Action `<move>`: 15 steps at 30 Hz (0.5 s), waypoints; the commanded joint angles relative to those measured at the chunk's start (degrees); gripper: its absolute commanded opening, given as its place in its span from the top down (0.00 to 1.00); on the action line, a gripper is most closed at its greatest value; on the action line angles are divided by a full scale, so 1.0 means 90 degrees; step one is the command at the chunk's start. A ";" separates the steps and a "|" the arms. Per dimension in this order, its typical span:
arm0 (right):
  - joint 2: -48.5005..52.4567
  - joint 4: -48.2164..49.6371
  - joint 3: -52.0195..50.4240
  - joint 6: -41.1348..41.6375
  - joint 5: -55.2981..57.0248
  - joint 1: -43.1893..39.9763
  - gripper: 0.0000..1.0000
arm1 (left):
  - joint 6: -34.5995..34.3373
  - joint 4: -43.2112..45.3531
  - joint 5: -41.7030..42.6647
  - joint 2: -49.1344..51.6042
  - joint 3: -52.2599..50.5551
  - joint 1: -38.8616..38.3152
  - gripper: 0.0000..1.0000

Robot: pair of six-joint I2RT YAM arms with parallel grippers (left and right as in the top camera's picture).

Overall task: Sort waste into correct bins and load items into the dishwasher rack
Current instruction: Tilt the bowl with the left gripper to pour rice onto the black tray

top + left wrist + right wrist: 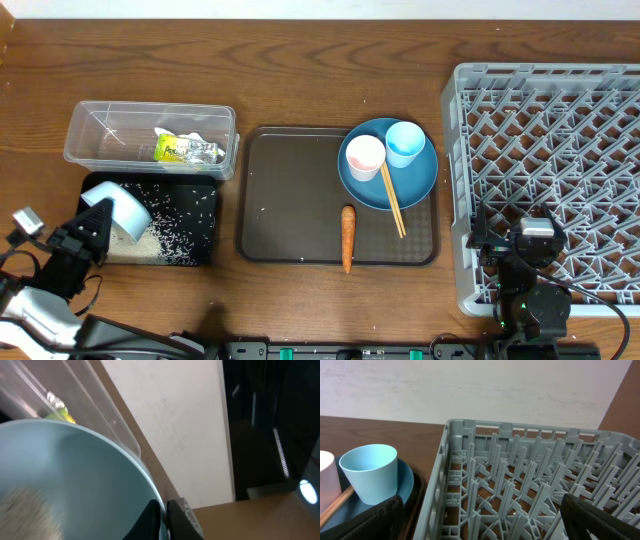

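Left claw point(97, 222) is clamped tight on the rim of the bowl point(118, 208), which is tipped on its side over the black tray point(214, 250) near the worktop's front-left corner. Rice point(175, 235) lies scattered across that tray. Behind it, the wrapper point(185, 150) lies in the clear tub point(90, 120). Right claw point(520, 245) hangs spread wide, holding nothing, above the rack point(560, 120) by the right edge. Plate point(415, 180), pink cup point(363, 157), blue cup point(405, 143), chopsticks point(392, 200) and carrot point(347, 238) sit on the brown tray point(290, 190) mid-worktop.
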 commanded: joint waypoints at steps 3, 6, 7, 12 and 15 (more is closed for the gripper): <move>0.0000 -0.0024 -0.0005 -0.0061 -0.0005 -0.0019 0.01 | 0.0039 -0.0080 0.0287 0.0185 -0.0061 0.0022 0.90; 0.0000 -0.0024 -0.0005 -0.0061 -0.0005 -0.0019 0.01 | -0.0296 -0.0078 0.0289 0.0182 -0.0061 0.0022 0.91; 0.0000 -0.0024 -0.0005 -0.0061 -0.0005 -0.0019 0.01 | -0.0413 -0.0078 0.0289 0.0182 -0.0061 0.0022 0.92; 0.0000 -0.0024 -0.0005 -0.0061 -0.0005 -0.0019 0.01 | -0.0578 -0.0068 0.0287 0.0182 -0.0061 0.0019 0.93; 0.0000 -0.0024 -0.0005 -0.0061 -0.0005 -0.0019 0.01 | -0.0799 -0.0112 0.0291 0.0182 -0.0061 -0.0032 0.93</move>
